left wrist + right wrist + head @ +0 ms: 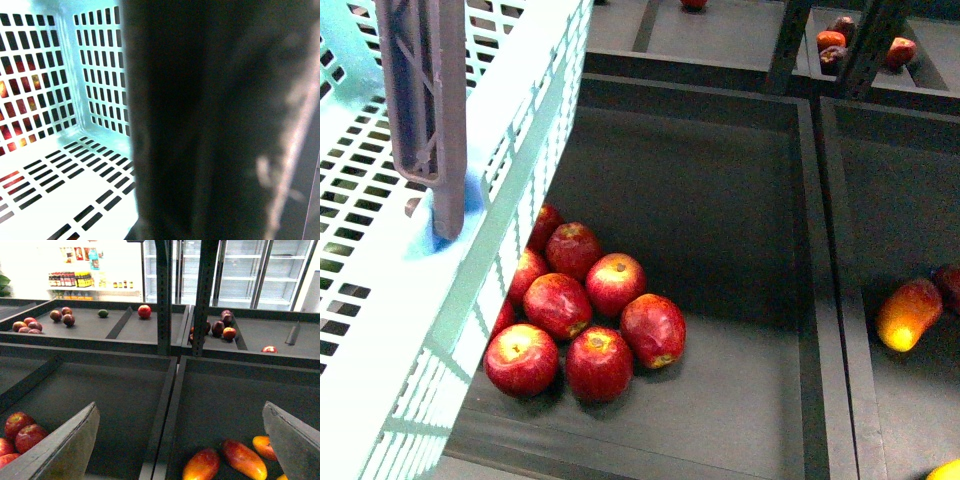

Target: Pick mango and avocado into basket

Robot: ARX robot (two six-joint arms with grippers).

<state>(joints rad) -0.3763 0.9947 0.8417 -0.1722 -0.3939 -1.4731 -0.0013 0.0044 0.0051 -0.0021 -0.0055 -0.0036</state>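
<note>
Front view: basket (470,300) left, red apples (590,310) beside, mango (910,313) far right

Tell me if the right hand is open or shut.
Open: the right hand has its two fingers wide apart, with nothing held between them.

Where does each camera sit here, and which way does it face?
Front view: on the body, looking down at grey bins, the mint-teal slotted plastic basket at left; a left gripper finger shows at top left.
Left wrist view: looks into that basket; a dark blur fills the rest, no hand discernible.
Right wrist view: low over the bins, facing rear shelves; the open right hand frames red-yellow oval mangoes.
Shared: round red apples, front and right wrist.
</note>
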